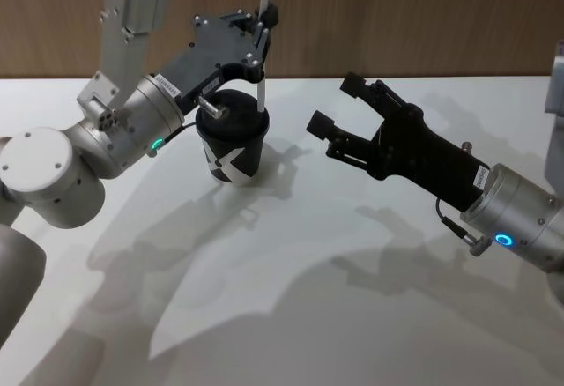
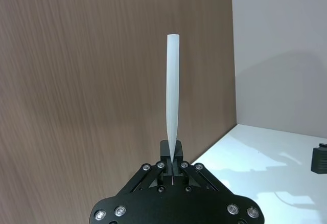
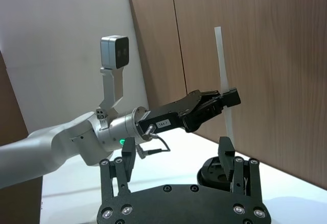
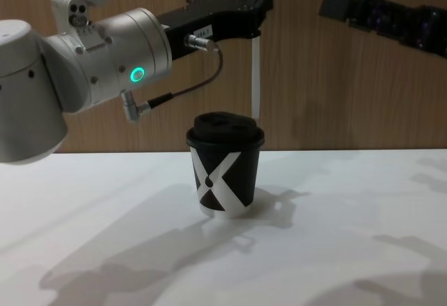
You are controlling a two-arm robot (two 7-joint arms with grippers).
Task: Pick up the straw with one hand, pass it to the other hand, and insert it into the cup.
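The left gripper pinches the straw upright above the cup; the right gripper gapes nearby.

straw top: cut by chest frame | lower tip: seemingly behind cup lid

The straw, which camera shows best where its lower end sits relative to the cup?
The chest view: the straw hangs upright from the left gripper, its tip at the cup lid's far edge. Head view foreshortens it; wrist views hide the tip.
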